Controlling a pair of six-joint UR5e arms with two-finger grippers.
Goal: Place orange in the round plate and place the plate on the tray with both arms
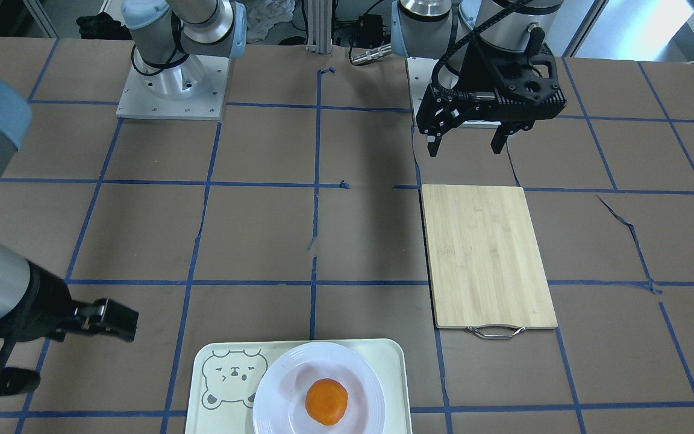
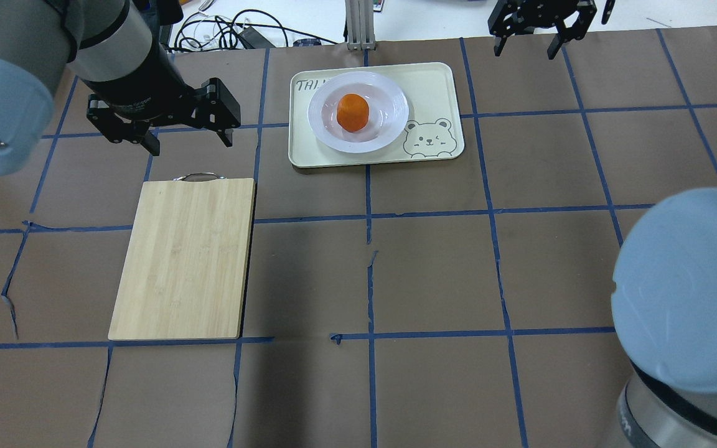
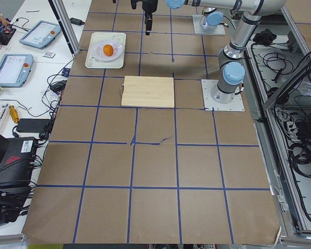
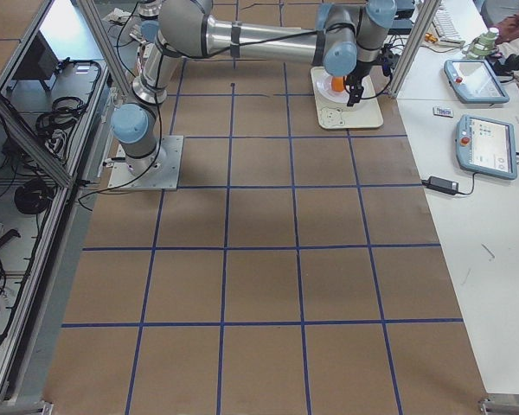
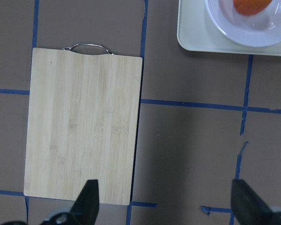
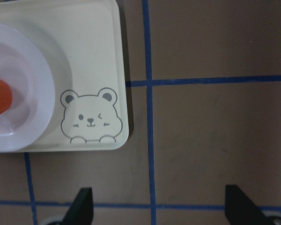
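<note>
The orange (image 2: pixel 353 112) lies in the well of the white round plate (image 2: pixel 389 121), and the plate rests on the cream tray (image 2: pixel 433 87) at the table's far side. The tray's bear face sits in the corner beside the plate. My left gripper (image 2: pixel 190 144) hangs open high over the bamboo board, holding nothing; its wrist view looks down past both fingers (image 5: pixel 89 197) at the board and the tray's corner (image 5: pixel 192 33). My right gripper (image 2: pixel 523 51) is open and empty, raised to the right of the tray, with the bear corner (image 6: pixel 89 122) and the plate's rim (image 6: pixel 37 108) under its camera.
A bamboo cutting board (image 2: pixel 184 255) with a metal handle (image 2: pixel 197 177) lies left of the tray. The brown table cover carries blue tape lines with torn spots. Cables and a post stand behind the tray's far edge.
</note>
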